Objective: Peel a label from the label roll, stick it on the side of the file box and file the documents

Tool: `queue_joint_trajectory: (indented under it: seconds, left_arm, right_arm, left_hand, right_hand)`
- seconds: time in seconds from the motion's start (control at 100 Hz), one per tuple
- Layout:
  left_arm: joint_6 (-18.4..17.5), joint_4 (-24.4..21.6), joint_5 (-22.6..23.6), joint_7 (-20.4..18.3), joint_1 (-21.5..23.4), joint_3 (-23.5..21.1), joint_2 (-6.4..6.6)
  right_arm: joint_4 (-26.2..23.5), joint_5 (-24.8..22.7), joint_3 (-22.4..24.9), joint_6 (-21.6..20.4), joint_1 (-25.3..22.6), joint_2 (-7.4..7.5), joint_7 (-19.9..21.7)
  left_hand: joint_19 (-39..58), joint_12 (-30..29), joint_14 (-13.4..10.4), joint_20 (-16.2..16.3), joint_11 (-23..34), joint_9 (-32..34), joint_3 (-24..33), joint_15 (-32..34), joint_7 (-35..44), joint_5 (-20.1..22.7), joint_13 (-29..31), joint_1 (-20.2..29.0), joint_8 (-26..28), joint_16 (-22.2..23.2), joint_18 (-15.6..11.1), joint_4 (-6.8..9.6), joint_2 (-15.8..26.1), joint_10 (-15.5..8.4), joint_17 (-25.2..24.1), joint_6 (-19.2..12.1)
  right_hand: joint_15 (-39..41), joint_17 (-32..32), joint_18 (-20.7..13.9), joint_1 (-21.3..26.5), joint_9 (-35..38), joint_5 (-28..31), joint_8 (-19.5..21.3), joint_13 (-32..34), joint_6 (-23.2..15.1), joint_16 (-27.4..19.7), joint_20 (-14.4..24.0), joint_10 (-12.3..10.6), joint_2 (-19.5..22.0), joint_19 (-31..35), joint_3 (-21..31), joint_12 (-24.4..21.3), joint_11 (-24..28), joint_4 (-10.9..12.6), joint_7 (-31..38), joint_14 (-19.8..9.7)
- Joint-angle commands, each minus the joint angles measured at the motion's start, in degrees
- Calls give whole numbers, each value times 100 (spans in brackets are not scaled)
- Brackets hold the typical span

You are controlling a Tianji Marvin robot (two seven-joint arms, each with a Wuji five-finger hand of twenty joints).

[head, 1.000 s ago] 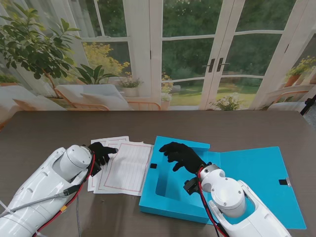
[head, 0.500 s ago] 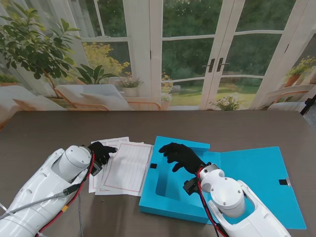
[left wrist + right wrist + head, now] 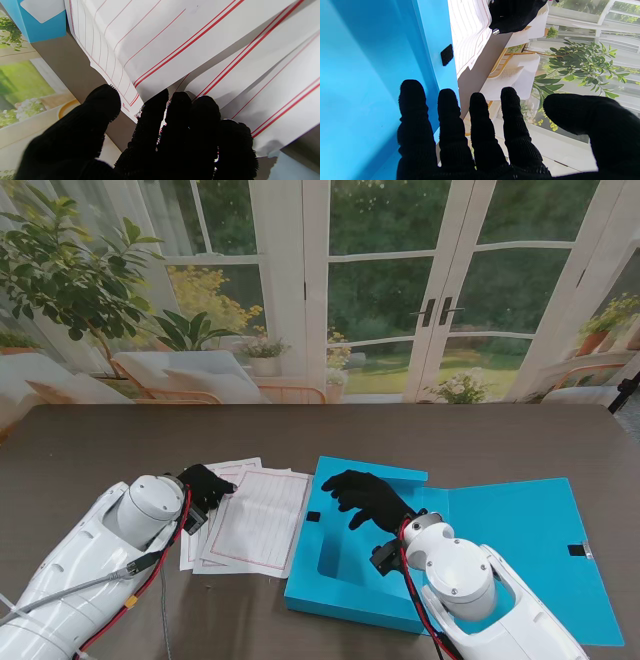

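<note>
The blue file box (image 3: 345, 580) lies open, its lid (image 3: 520, 530) flat to the right. A white label (image 3: 41, 8) sits on the box's side wall. The documents (image 3: 258, 520), white sheets with red lines, lie fanned out left of the box. My left hand (image 3: 205, 484) rests at their far left edge, fingertips (image 3: 175, 100) touching the buckled sheets (image 3: 200, 37) and thumb apart. My right hand (image 3: 365, 498) hovers open over the box's tray (image 3: 357, 75), fingers (image 3: 480, 117) spread, holding nothing.
A black fastener patch (image 3: 447, 54) sits on the box's left wall, and another (image 3: 577, 550) on the lid's right edge. Brown table (image 3: 120, 440) stretches far and left of the papers. A garden backdrop stands behind the table.
My left hand's fingers have curled back a little at the sheets' edge. The box and lid have shifted slightly to the right. The right hand has barely moved.
</note>
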Motion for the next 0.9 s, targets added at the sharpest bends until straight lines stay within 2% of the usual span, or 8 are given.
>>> queue_joint_trajectory:
  seconds: [0.0, 0.16, 0.3, 0.51, 0.6, 0.64, 0.67, 0.89]
  left_arm:
    - [-23, 23, 15, -69, -18, 0, -48]
    - [-64, 48, 97, -34, -34, 27, -46]
    - [-85, 61, 66, -35, -31, 36, -52]
    - [-146, 161, -40, 45, -29, 37, -94]
    - [-157, 187, -77, 100, -20, 23, -114]
    - [-168, 197, -89, 121, -15, 17, -121]
    - [-178, 203, -102, 132, -10, 10, -125]
    - [-242, 193, -218, 256, 38, -53, -171]
  right_arm:
    - [5, 22, -19, 29, -17, -30, 84]
    - [6, 47, -20, 60, -14, -35, 83]
    - [8, 72, -19, 82, -13, -38, 85]
    - [17, 112, -21, 110, -8, -44, 87]
    - [21, 136, -23, 120, -4, -48, 84]
    - [23, 145, -23, 124, -3, -50, 83]
    - [26, 150, -24, 126, -2, -51, 81]
    - [37, 187, -28, 145, 3, -55, 86]
  left_hand:
    - [286, 127, -111, -95, 229, 140, -45, 345, 538, -208, 235, 293, -52, 3, -146, -288, -383, -109, 114, -173]
    - [365, 289, -263, -165, 519, 179, -121, 521, 1262, -470, 354, 727, -75, 0, -184, -283, -649, -249, 218, -307]
    - [385, 379, -335, -194, 669, 213, -49, 605, 1470, -529, 416, 812, -28, 5, -177, -253, -766, -312, 258, -308]
    - [461, 521, -405, -245, 908, 405, 83, 722, 1722, -435, 636, 851, 19, -14, -118, -260, -871, -429, 420, -344]
    - [568, 725, -451, -369, 999, 602, 194, 781, 1973, -364, 828, 897, 20, -97, -47, -292, -899, -535, 583, -441]
    - [599, 740, -452, -402, 992, 698, 195, 782, 2055, -311, 922, 909, 33, -122, -29, -299, -918, -585, 652, -491]
    - [672, 852, -461, -555, 933, 774, 255, 786, 2137, -290, 968, 914, -26, -174, -31, -318, -937, -610, 687, -523]
    - [908, 924, -500, -729, 781, 1159, 372, 768, 2262, -196, 1368, 966, -10, -224, 36, -345, -904, -746, 1050, -557]
  right_hand:
    - [29, -2566, -82, 52, 63, 134, -116, 66, -27, -45, 110, 30, 164, -151, -159, 2, -13, 186, -3, 6]
    - [33, -2563, -85, 62, 56, 141, -117, 65, -7, -45, 117, 38, 173, -155, -161, 1, -9, 197, -1, 1]
    - [33, -2565, -86, 70, 56, 140, -119, 58, -5, -47, 121, 41, 184, -159, -163, -1, -6, 206, -5, 2]
    - [32, -2572, -95, 85, 51, 144, -121, 52, 8, -49, 128, 49, 200, -167, -165, -2, 0, 220, -8, 10]
    - [31, -2570, -100, 85, 40, 145, -122, 44, 18, -50, 130, 56, 207, -168, -168, -3, -1, 224, -9, 9]
    - [34, -2573, -101, 85, 45, 150, -121, 48, 10, -49, 131, 54, 211, -169, -172, -2, 3, 224, -8, -1]
    - [33, -2571, -100, 91, 38, 152, -121, 45, 17, -50, 132, 62, 206, -169, -169, -4, 0, 228, -8, 7]
    - [36, -2577, -101, 89, 37, 164, -119, 44, 26, -51, 137, 69, 225, -174, -179, -6, 5, 234, -5, 11]
